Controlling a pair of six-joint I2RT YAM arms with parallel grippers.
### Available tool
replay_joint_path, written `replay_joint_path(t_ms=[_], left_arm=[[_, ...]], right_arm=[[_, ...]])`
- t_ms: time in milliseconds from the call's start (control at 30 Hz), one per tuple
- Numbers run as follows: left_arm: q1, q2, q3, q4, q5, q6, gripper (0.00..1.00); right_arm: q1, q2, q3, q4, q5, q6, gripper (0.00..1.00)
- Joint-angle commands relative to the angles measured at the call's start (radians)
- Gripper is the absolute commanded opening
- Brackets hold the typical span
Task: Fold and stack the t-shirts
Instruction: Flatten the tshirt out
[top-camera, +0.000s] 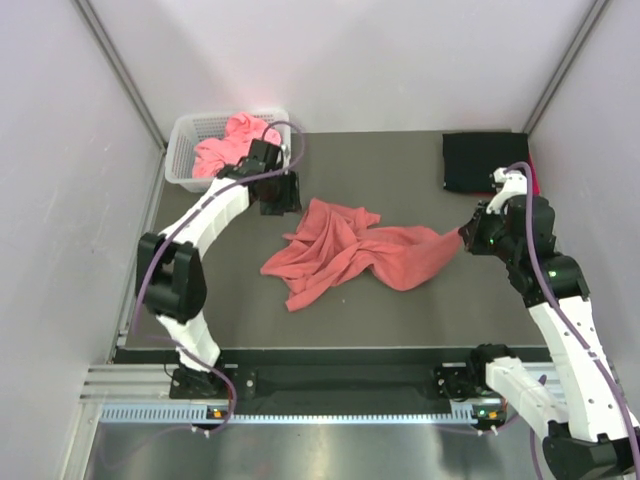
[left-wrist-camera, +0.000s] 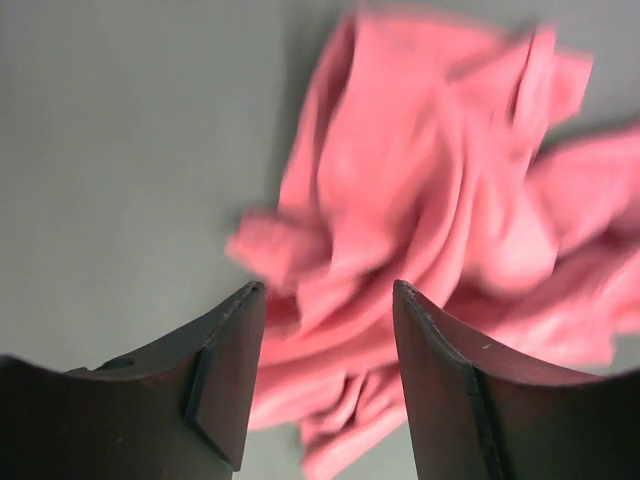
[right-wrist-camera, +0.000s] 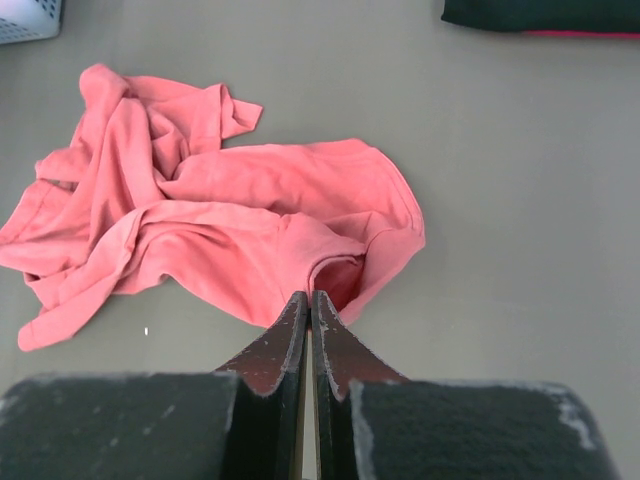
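A salmon-red t-shirt (top-camera: 345, 250) lies crumpled in the middle of the dark table. Its right end is drawn out into a point toward my right gripper (top-camera: 465, 235). In the right wrist view that gripper (right-wrist-camera: 310, 295) is shut with its tips pinching the edge of the shirt (right-wrist-camera: 230, 220). My left gripper (top-camera: 280, 195) hovers over the shirt's far left corner. Its jaws (left-wrist-camera: 325, 290) stand open above the blurred fabric (left-wrist-camera: 420, 180) with nothing between them. A pink t-shirt (top-camera: 235, 140) fills the basket. A black t-shirt (top-camera: 482, 160) lies folded at the far right.
The white lattice basket (top-camera: 185, 150) stands at the far left corner, its corner showing as the basket (right-wrist-camera: 25, 20) in the right wrist view. The folded black shirt (right-wrist-camera: 540, 12) has a pink edge under it. Grey walls close in the table on three sides.
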Motion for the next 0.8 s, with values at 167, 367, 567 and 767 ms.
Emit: replay_joint_path(t_ms=[167, 367, 567, 767], left_arm=[[-0.008, -0.31, -0.34, -0.058, 0.121, 0.038, 0.58], [-0.095, -0.468, -0.59, 0.025, 0.273, 0.024, 0.59], [-0.171, -0.465, -0.665, 0.054, 0.192, 0.036, 0.61], [-0.178, -0.398, -0.685, 0.1, 0.201, 0.041, 0.62]], right_arm=[[-0.009, 0.03, 0.031, 0.061, 0.004, 0.003, 0.0], [-0.009, 0.036, 0.037, 0.064, -0.01, 0.005, 0.0], [-0.009, 0.03, 0.046, 0.068, -0.04, 0.009, 0.0], [-0.008, 0.007, 0.049, 0.065, -0.049, 0.011, 0.0]])
